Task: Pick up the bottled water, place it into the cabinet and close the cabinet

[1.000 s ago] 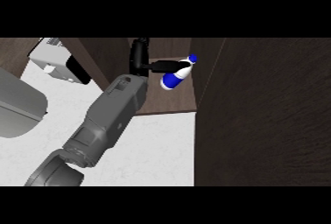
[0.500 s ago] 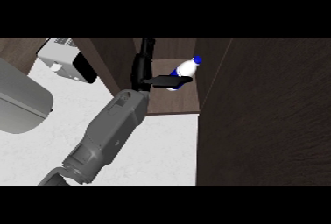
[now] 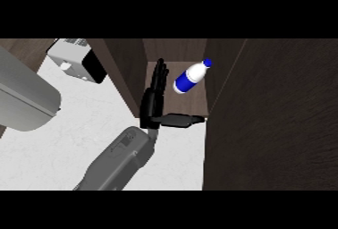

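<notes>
The bottled water (image 3: 188,78), white with a blue label and cap, lies tilted inside the open dark wood cabinet (image 3: 178,105), cap toward the upper right. My left hand (image 3: 154,99) is just left of it, fingers straight and pointing into the cabinet, thumb stuck out to the right below the bottle. A small gap separates the fingers from the bottle, and the hand holds nothing. Its grey forearm (image 3: 122,159) comes up from the lower left. My right hand does not show.
The cabinet's dark door (image 3: 277,116) stands open and fills the right side. A white and black appliance (image 3: 74,63) sits at the upper left, with a large grey rounded object (image 3: 23,100) at the left edge. White counter top (image 3: 52,152) lies below.
My left hand carried the bottle up into the cabinet, then let it go and straightened its fingers. The bottle now rests inside, apart from the hand.
</notes>
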